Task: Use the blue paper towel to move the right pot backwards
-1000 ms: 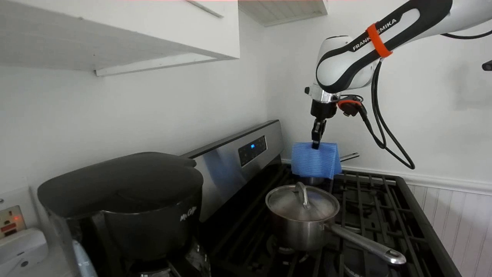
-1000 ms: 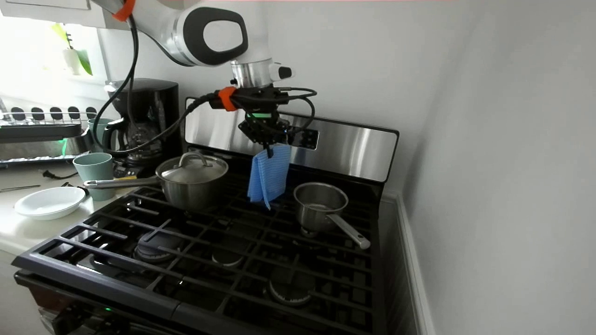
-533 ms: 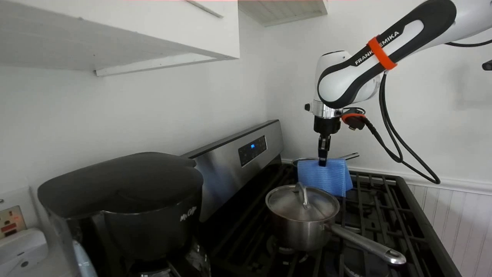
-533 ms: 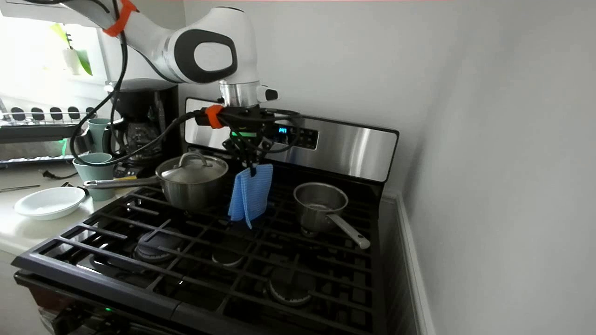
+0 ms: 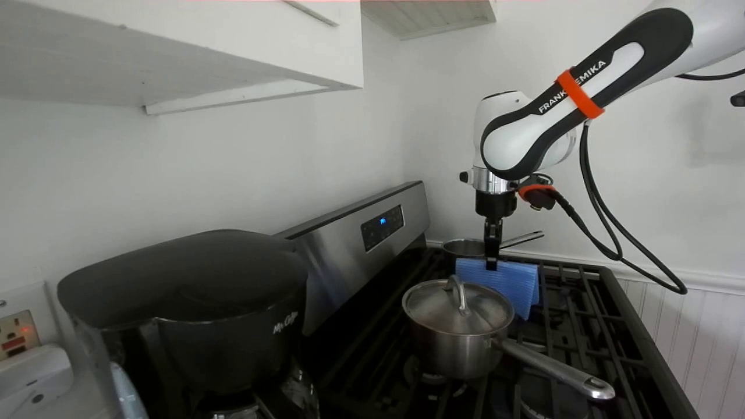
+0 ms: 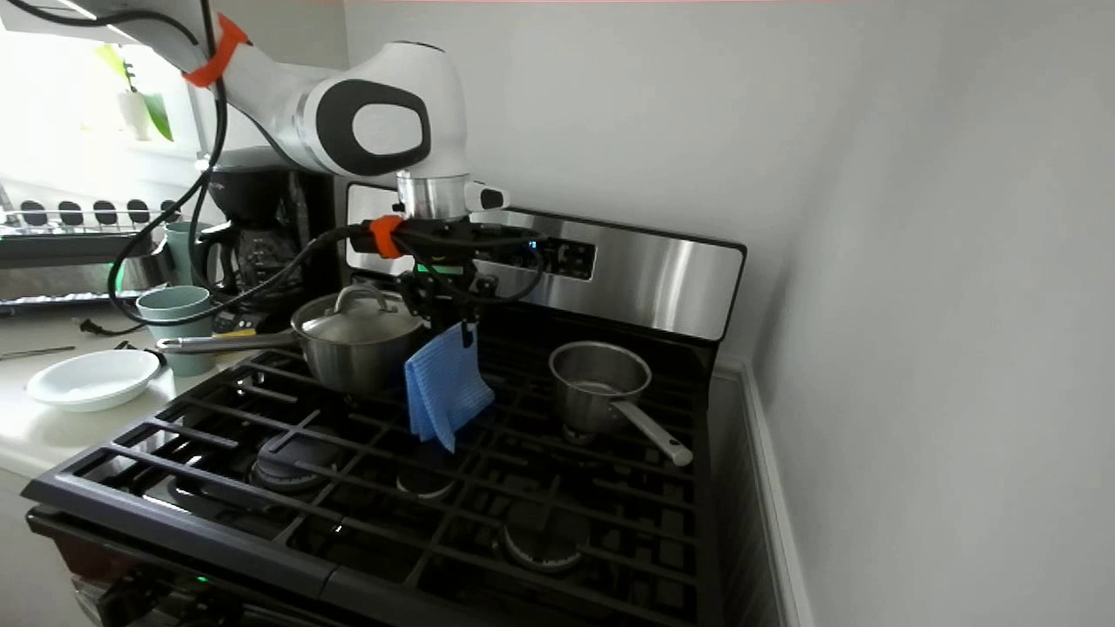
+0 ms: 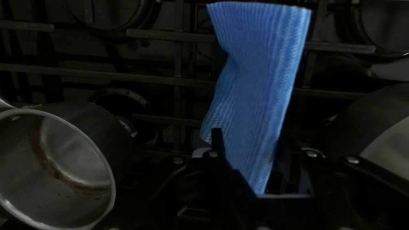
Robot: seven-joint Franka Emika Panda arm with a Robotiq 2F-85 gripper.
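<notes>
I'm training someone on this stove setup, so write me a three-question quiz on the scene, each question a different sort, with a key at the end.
1. Multiple choice. What do the jaws hold?
A) a wooden spoon
B) a blue paper towel
C) a green cup

2. True or false. The pot farther from the coffee maker is uncovered.

3. Fill in the blank. In an exterior view, the shallow bowl on the counter is ____ in colour.

Key: 1. B; 2. True; 3. White
</notes>
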